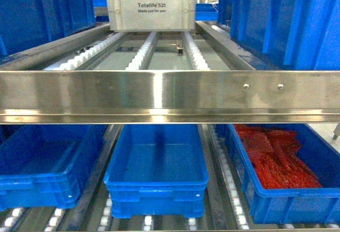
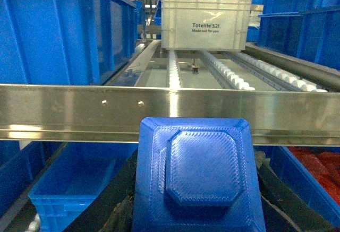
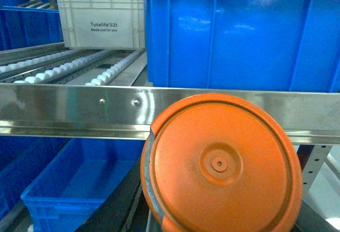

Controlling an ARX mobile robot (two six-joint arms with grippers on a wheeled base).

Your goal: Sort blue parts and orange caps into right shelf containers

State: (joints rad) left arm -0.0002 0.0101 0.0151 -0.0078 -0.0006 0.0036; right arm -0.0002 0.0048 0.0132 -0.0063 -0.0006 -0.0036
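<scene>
Two items are carried: a blue part point(image 2: 197, 176) fills the left gripper, an orange cap point(image 3: 220, 164) the right; both jaws are partly open. Red pieces point(image 1: 279, 157) are held in one blue crate point(image 1: 276, 200).

Little of the robot's body shows. In the left wrist view, black gripper point(image 2: 194, 218) parts, dull and slightly scuffed, flank the bottom of the frame. In the right wrist view, the right gripper point(image 3: 220, 224) appears as dark black edges, possibly matte plastic.
</scene>
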